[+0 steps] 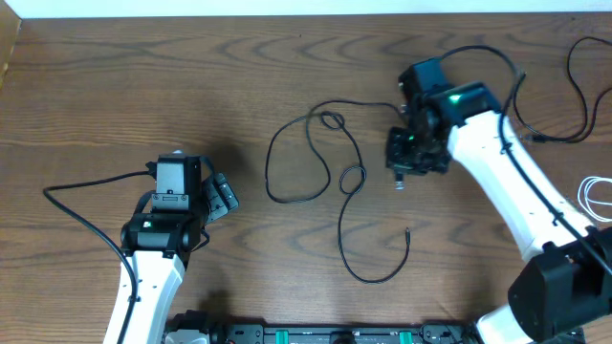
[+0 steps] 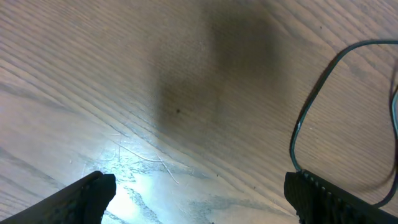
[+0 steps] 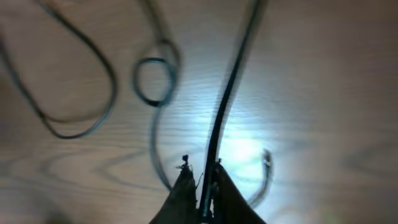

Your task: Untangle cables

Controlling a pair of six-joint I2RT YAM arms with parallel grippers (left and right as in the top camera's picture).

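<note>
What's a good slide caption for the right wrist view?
Right gripper pinching a thin black cable over the brown wooden table.

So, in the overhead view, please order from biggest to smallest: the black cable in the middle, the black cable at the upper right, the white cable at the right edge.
1. central black cable, spreading widest.
2. upper-right black cable.
3. white cable.
The last two run off the frame, so only their visible parts are ranked.

You have the centre black cable (image 1: 342, 234) slack mid-table: wide loop toward 9 o'clock, two small twisted loops, plug end at 5 o'clock. The second black cable (image 1: 572, 67) curls at 2 o'clock; the white cable (image 1: 585, 196) sits at 3 o'clock.
</note>
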